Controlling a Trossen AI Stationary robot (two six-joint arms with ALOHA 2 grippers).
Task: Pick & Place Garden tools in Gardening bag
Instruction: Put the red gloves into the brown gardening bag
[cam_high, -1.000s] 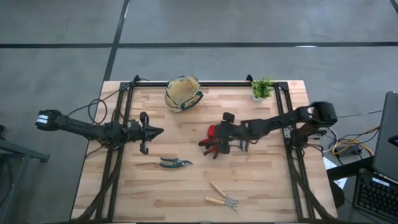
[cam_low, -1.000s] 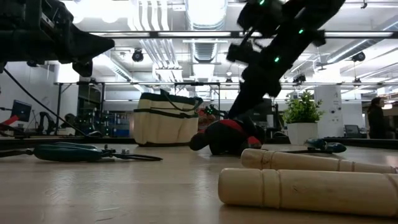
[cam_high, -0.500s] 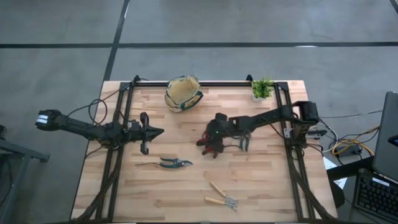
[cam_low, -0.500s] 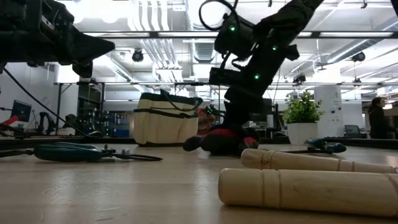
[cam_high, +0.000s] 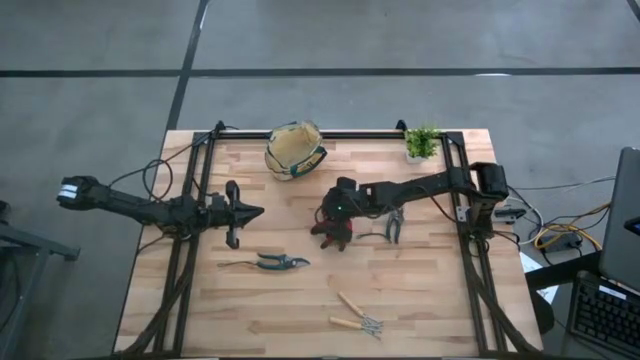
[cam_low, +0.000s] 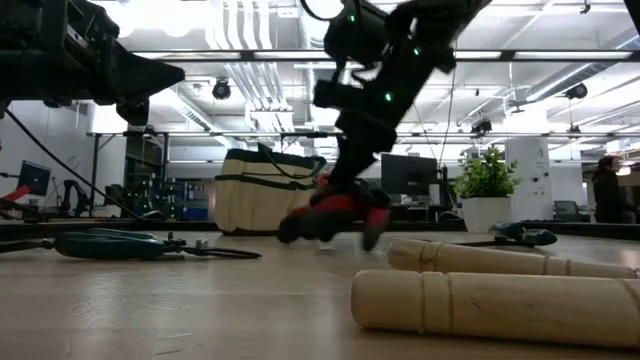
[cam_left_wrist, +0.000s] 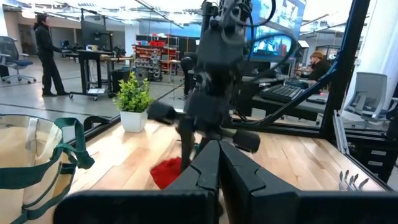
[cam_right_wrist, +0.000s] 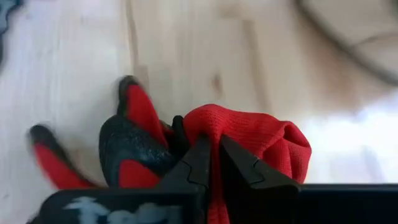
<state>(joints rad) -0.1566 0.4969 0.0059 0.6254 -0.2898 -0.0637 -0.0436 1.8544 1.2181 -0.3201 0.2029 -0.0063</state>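
The red-and-black glove (cam_low: 335, 212) hangs under my right gripper (cam_right_wrist: 214, 155), which is shut on it near the table's middle (cam_high: 333, 220). The tan gardening bag (cam_high: 294, 150) with green trim stands on its base at the far edge. One pair of pruning shears (cam_high: 393, 226) lies flat just right of the glove, and another (cam_high: 270, 263) lies nearer the front. Two wooden-handled tools (cam_high: 355, 315) lie by the near edge. My left gripper (cam_high: 250, 211) is shut and holds nothing, level above the table's left part. My right gripper pinches a bunched fold of the glove's red cloth (cam_right_wrist: 214, 129) between its two fingers. The fingers slant down from above, coming from the table's right. The glove droops below them, with its black finger ends (cam_low: 290, 232) hanging close to the table top.
A small potted green plant (cam_high: 422, 142) stands at the far right corner. A black metal frame (cam_high: 330, 133) runs along the far edge and both sides of the wooden table. Bare wood lies between the glove and the bag.
My right gripper has reached farther toward the table's left, closed on the glove and taken hold. The glove lay flat on the table. Now it is bunched up, raised under the fingers and shifted a little left, toward the bag.
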